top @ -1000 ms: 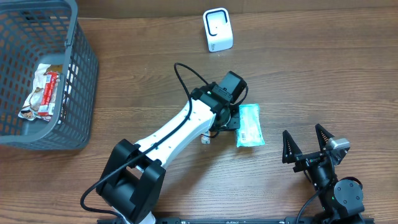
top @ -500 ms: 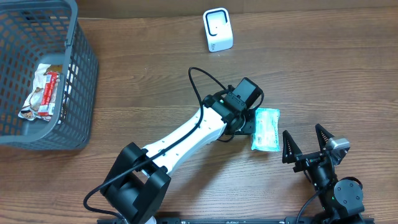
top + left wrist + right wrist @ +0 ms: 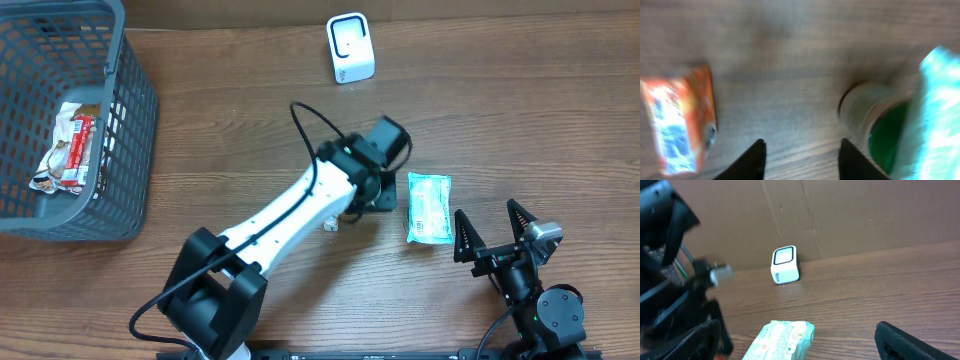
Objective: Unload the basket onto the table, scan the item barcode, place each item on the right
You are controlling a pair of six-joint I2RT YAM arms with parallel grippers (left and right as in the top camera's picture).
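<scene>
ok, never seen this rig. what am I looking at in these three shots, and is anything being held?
Two robot arms at a wooden table. One picture looks down from above; the other two come from a camera on each wrist. From above: a grey basket holding a snack packet, a small white scanner, and a teal pack resting on top of an upright cup. The left end effector is open beside the pack, apart from it. The right end effector stands wide open near the front edge. Nothing is held.
</scene>
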